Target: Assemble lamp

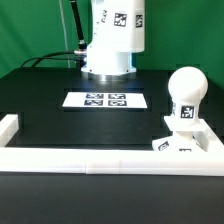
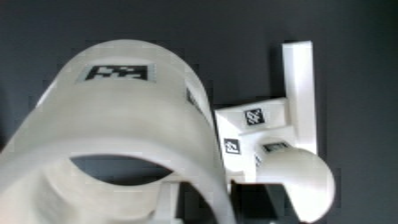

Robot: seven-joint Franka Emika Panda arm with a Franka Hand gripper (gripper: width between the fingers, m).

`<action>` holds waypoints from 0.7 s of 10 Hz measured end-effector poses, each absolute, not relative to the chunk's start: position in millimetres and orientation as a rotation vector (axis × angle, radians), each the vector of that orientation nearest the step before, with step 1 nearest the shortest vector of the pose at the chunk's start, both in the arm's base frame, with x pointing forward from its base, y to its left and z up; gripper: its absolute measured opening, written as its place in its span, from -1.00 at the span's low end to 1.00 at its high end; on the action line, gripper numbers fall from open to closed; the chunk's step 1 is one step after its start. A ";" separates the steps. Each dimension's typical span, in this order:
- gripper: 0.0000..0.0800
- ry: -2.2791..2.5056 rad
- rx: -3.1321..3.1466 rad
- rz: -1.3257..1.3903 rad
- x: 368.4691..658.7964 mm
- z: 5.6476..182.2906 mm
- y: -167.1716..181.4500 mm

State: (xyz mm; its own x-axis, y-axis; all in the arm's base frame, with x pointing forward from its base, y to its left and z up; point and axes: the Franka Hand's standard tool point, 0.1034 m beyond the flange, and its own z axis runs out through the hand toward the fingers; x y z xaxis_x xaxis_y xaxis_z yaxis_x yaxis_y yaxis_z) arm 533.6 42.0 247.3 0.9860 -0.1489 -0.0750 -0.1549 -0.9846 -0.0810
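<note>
Shade (image 1: 112, 40): large white cone with square tags, upper centre of the exterior view, hanging above the marker board (image 1: 106, 100); in the wrist view (image 2: 116, 130) it fills the frame's left side.
Hand: its fingers are nearly together.
Bulb (image 1: 185, 95): upright on the base (image 1: 185, 140), lower right of the exterior view, well apart from the shade.
Base: flat square on the black surface (image 1: 50, 120), against the white rail (image 1: 100, 158).
</note>
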 end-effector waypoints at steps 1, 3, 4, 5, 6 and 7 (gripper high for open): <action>-0.89 0.237 -3.044 0.110 532.1 246.1 39.3; -0.89 0.238 -3.044 0.112 532.0 245.0 39.0; -0.89 0.238 -3.044 0.113 532.0 244.9 39.1; -0.89 0.238 -3.040 0.114 532.9 245.1 43.0; -0.89 0.231 -3.024 0.099 542.1 250.2 58.6; -0.89 0.212 -3.022 0.064 560.6 257.3 77.0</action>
